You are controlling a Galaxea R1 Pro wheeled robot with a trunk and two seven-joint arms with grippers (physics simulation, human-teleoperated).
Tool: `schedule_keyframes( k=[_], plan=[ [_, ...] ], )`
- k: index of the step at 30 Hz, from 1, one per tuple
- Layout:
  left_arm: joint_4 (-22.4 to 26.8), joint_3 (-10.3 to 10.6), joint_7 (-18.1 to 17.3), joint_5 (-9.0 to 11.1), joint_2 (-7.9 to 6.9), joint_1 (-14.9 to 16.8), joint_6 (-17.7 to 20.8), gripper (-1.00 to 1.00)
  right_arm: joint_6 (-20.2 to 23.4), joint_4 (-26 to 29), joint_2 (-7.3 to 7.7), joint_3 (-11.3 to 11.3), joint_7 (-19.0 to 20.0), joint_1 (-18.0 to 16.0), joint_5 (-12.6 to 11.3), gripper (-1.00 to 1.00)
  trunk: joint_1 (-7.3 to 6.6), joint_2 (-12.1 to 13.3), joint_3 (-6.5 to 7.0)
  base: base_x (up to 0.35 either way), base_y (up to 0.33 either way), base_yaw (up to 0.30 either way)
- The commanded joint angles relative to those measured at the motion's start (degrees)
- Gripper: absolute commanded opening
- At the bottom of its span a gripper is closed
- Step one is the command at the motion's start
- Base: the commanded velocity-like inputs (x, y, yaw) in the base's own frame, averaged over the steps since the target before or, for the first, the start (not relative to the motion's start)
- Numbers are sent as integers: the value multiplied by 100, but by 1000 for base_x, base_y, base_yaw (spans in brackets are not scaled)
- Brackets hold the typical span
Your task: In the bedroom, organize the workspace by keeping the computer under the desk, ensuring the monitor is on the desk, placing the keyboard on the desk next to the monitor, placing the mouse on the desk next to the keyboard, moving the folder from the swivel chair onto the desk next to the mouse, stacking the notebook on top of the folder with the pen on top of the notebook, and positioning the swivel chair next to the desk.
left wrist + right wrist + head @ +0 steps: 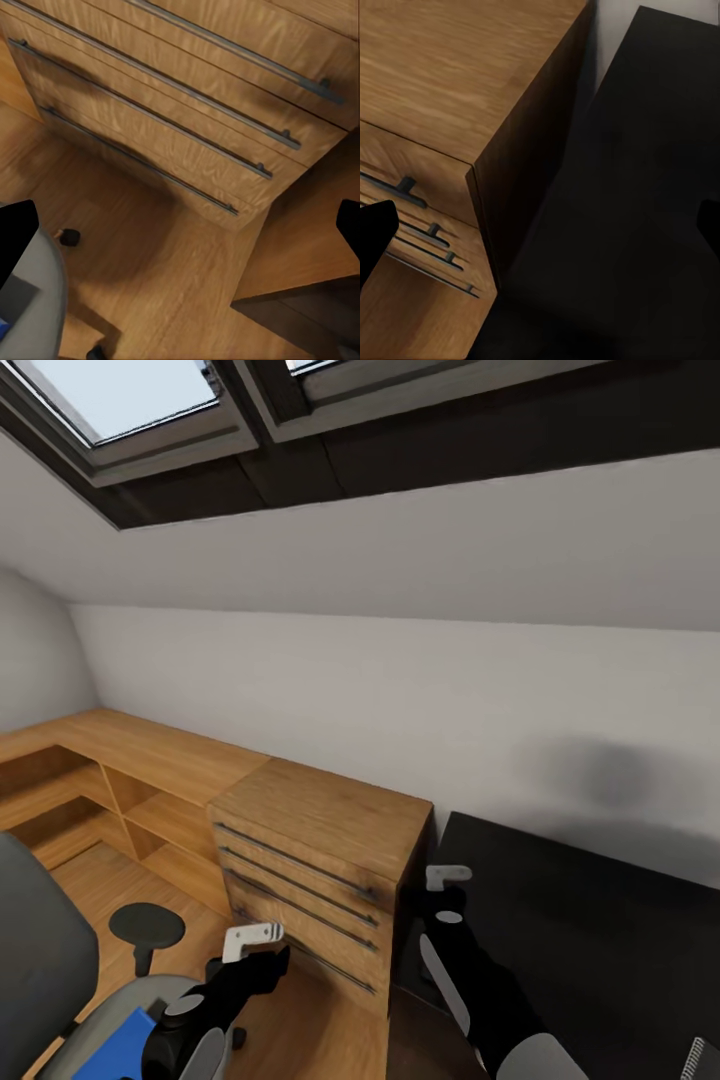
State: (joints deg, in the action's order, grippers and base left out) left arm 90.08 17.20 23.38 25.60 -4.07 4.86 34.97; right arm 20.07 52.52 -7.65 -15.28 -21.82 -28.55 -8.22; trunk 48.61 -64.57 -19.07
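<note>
Folder (122,1046) on chair (45,960) seat, low and left of left gripper (252,940); long axis not readable. Left gripper nearer, fingers spread wide, empty. Right gripper (447,878) wide, empty, over desk (590,920) left edge beside chest (320,850). Desk top open for placement.

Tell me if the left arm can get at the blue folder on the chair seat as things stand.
Probably yes: the folder lies uncovered on the swivel chair seat just beside the left gripper, though that gripper points toward the wooden drawer chest and must turn back.
</note>
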Motion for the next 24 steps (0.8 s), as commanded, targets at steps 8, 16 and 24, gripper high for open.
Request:
schedule_keyframes(
  k=[8, 16, 24],
  plan=[
    [1, 40, 62, 59, -6, 6, 10, 100, -126, 8, 9, -13, -57, -2, -42, 100, 177, -327, -151, 0, 0, 0],
    [-3, 43, 62, 62, -6, 6, 10, 100, -119, -109, 16, 29, -70, -7, -48, 100, 353, -648, -295, 0, 0, 0],
    [-15, 46, 62, 68, -6, 6, 17, 100, -125, -359, 39, 74, -68, -12, -48, 100, 528, -969, -439, 0, 0, 0]
  ],
)
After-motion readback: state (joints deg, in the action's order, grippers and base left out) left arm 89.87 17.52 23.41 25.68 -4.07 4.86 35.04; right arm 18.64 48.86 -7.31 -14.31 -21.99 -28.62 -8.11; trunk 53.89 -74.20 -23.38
